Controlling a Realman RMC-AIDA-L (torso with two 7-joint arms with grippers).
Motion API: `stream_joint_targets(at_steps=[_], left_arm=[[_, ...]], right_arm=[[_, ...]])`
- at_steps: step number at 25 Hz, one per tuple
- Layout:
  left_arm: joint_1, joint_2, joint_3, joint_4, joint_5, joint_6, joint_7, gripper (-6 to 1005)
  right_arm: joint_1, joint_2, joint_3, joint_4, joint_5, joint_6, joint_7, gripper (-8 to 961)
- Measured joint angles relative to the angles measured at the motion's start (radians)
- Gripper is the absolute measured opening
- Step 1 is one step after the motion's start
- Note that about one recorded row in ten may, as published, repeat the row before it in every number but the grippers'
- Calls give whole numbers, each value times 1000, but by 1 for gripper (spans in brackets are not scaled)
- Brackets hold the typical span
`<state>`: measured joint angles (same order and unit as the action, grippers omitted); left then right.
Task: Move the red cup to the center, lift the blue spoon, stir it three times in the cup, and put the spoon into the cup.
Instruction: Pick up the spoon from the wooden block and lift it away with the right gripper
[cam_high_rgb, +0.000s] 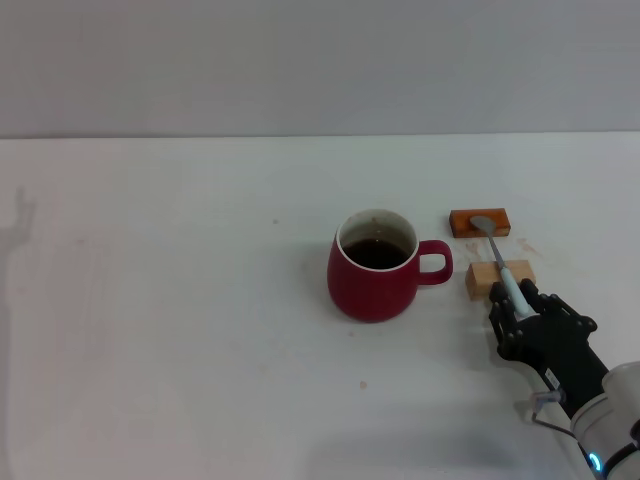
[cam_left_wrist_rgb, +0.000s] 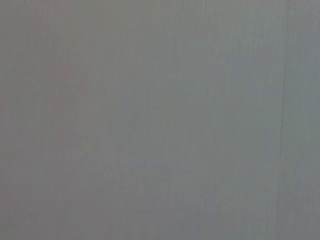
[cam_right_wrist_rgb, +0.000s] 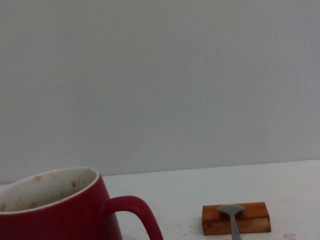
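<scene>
From my seat I see only one arm, at the bench's near right corner. Its tool (cam_high_rgb: 517, 303) is matte black, built of chunky angular links with several slim fingers (cam_high_rgb: 497, 312) and visible joints. Behind it sits a rounded white wrist housing (cam_high_rgb: 610, 415) with a black collar, a small blue indicator light, and a thin clear loop of cable near the seam.

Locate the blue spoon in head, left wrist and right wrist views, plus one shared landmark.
Head view: the blue spoon lies right of the red cup, bowl on the orange block, handle at the right gripper.
Left wrist view: not in it.
Right wrist view: only the spoon's bowl and neck show, on the orange block.
Shared landmark: the orange block.
</scene>
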<state>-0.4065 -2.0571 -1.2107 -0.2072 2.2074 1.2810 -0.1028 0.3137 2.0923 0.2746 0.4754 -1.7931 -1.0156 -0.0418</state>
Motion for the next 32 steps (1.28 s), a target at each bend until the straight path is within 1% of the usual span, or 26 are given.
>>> stream_joint_targets(at_steps=[7,17,23,28,32], left_arm=[[0,0,-2,0,0,2,0,863],[4,0,-2,0,0,3,0,863],[5,0,-1,0,0,3,0,863],[5,1,-1,0,0,3,0,862],[5,1,-1,0,0,3,0,862]], right_arm=[[-1,0,1,-1,0,0,7,329],[2,-2,2,-3,1,8,13,332],[2,-2,0,0,1,8,13,312],[6,-2,-4,-2,1,11,13,256],[7,-2,-3,0,1,11,11,255]])
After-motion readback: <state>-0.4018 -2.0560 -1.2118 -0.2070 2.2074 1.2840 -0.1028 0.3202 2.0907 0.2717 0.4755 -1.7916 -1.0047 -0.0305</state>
